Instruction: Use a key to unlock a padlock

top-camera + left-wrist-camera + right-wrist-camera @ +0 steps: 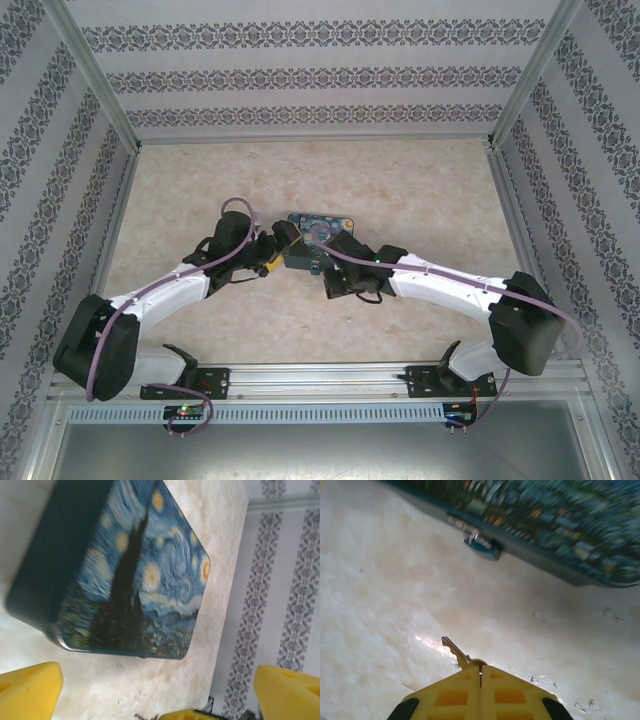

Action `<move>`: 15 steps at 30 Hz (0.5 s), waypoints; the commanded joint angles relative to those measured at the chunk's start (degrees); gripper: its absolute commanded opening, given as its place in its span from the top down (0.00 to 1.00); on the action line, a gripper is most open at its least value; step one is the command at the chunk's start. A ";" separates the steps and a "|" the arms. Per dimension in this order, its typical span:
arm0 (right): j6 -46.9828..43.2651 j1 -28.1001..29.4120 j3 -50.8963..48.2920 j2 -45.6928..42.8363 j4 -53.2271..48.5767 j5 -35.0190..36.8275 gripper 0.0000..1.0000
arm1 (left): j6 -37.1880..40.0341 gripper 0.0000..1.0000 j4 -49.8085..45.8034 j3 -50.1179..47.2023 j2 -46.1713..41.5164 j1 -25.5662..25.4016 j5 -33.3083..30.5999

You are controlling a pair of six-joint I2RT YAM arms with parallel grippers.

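Right gripper (pixel 480 672) is pinching the key (pixel 455 651), aiming at the padlock (pixel 482 547).
Left gripper (pixel 159 692) is hovering spread; next, the blade needs lining up with the keyhole.

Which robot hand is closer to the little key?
The right. The right gripper has its fingers shut on the key. The left gripper hangs open facing the painted box, not touching the key.

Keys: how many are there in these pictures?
1. The key sticks out from the shut right hand, pointing toward the padlock hanging on the painted box. Another could lie hidden behind that box.
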 commanded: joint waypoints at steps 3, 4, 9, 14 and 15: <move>7.17 -3.69 -1.06 -3.74 3.34 -3.01 1.00 | 0.12 0.16 9.61 1.28 3.52 -4.14 2.18; 7.99 -4.35 -1.34 -4.18 3.86 -3.51 1.00 | -0.09 0.20 10.58 1.48 4.12 -4.62 2.21; 10.44 -6.57 -3.35 -5.92 6.23 -5.35 1.00 | -1.02 0.39 13.88 2.23 6.40 -5.99 1.88; 11.09 -7.54 -4.13 -7.00 6.84 -5.91 1.00 | -0.91 0.49 15.09 4.03 8.47 -7.54 1.92; 11.22 -7.65 -4.28 -7.14 6.99 -6.08 1.00 | -1.03 0.50 15.20 4.41 8.98 -7.88 1.86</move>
